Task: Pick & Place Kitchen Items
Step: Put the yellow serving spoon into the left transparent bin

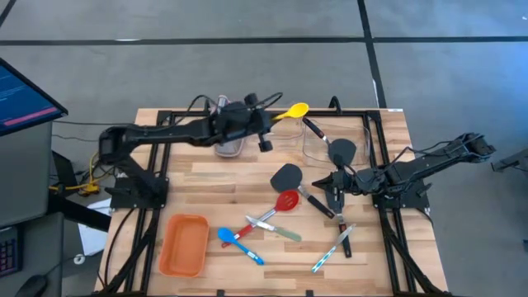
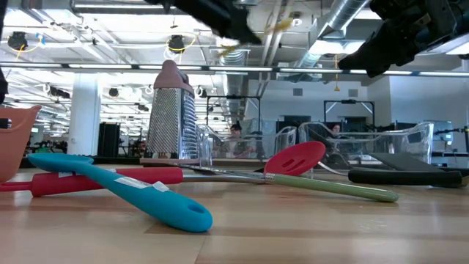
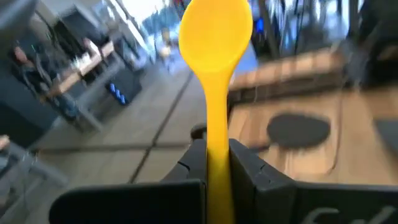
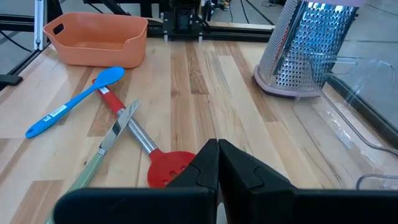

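Note:
My left gripper (image 1: 275, 120) is raised over the table's far side, shut on a yellow spoon (image 1: 294, 110) whose bowl (image 3: 216, 28) points toward the clear bins (image 1: 330, 136). My right gripper (image 1: 337, 188) hangs shut above the table right of centre, with nothing in it. Flat on the wood lie a red long-handled spoon (image 1: 283, 203), a blue spoon (image 1: 238, 244), a green-handled knife (image 4: 102, 158) and a black spatula (image 1: 286, 175). A second black spatula (image 1: 341, 150) lies in a bin. Two thin tools (image 1: 334, 247) lie near the front right. My left gripper pinches the yellow spoon's handle (image 3: 216, 163) between its two fingers. The handle runs along the fingers and sticks out forward past their tips, bowl end foremost. The spoon is lifted clear of the table, held roughly level.
A metal box grater (image 1: 229, 147) stands under the left arm at the back. An orange tray (image 1: 183, 245) sits at the front left. The clear bins' walls (image 4: 367, 112) rise at the back right. Bare wood lies between the grater and the utensils.

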Motion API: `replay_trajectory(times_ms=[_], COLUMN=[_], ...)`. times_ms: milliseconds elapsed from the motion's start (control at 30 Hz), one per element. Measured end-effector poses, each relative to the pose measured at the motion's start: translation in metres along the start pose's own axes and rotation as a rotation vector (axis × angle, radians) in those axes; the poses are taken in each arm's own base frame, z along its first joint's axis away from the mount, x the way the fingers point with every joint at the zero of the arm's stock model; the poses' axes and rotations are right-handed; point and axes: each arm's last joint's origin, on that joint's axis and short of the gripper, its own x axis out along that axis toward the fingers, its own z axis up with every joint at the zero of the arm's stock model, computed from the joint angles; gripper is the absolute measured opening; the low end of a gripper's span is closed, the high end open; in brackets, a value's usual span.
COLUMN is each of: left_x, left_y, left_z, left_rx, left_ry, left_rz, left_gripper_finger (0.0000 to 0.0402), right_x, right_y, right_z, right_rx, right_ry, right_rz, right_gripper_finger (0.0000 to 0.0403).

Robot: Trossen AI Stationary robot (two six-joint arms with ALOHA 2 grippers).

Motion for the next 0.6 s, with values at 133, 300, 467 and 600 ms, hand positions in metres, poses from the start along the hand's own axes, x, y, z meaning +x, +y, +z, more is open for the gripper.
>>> replay_trajectory(times_ms=[133, 300, 467, 600], left_x=[0.027, 0.048, 0.063, 0.076], left_y=[0.002, 0.006, 0.008, 0.008], left_z=[-0.012, -0.024, -0.045, -0.062], left_rx=[0.012, 0.016, -0.002, -0.037], left_ry=[0.090, 0.158, 0.247, 0.295], left_rz=[0.013, 0.065, 0.093, 0.105], left_gripper_finger=[0.0008, 0.0008, 0.0008, 0.0008], right_x=[0.000, 0.000, 0.000, 0.000], right_y=[0.000, 0.000, 0.000, 0.000], right_z=[0.000, 0.000, 0.000, 0.000], right_rx=[0.000, 0.004, 0.007, 0.006], right_ry=[0.000, 0.003, 0.003, 0.004], right_rz=[0.000, 0.000, 0.000, 0.000], right_gripper_finger=[0.0001, 0.0001, 0.0001, 0.0001])
